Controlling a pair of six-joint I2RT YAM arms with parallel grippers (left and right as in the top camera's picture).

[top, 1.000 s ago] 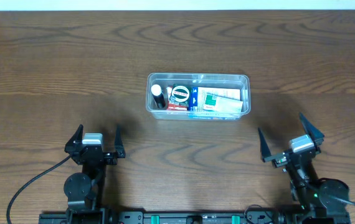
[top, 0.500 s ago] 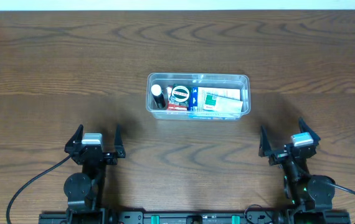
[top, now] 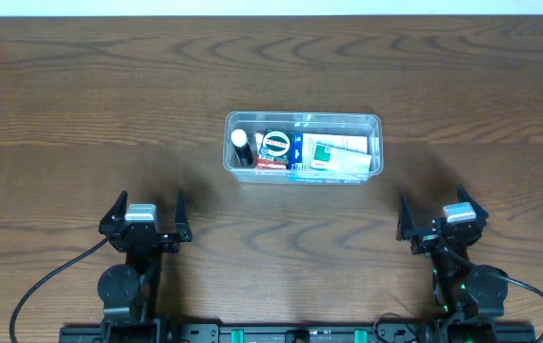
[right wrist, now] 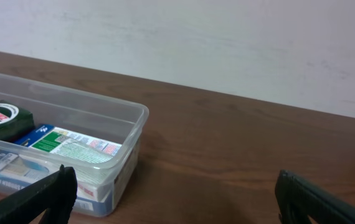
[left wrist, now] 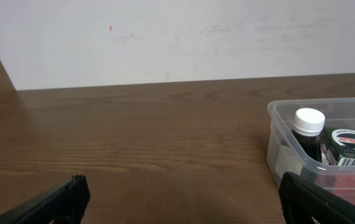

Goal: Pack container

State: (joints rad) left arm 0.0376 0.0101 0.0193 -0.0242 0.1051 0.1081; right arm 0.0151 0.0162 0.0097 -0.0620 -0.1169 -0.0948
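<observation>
The clear plastic container (top: 303,119) stands on the wooden table at centre. It holds a small dark bottle with a white cap (top: 241,146), a green box with a round logo and white-green-blue boxes (top: 335,157). It also shows in the left wrist view (left wrist: 278,140) and in the right wrist view (right wrist: 127,124). My left gripper (top: 145,211) is open and empty near the front edge, left of the container; in its wrist view (left wrist: 180,202) only bare table lies between its fingers. My right gripper (top: 437,215) is open and empty at the front right, with table and the container's corner between its fingers in its wrist view (right wrist: 174,198).
A pale wall (left wrist: 177,37) runs behind the table's far edge. Cables run from both grippers to the front edge (top: 43,291).
My right arm has drawn back toward the front edge and straightened, with its gripper still open. The left arm and the container have not moved.
</observation>
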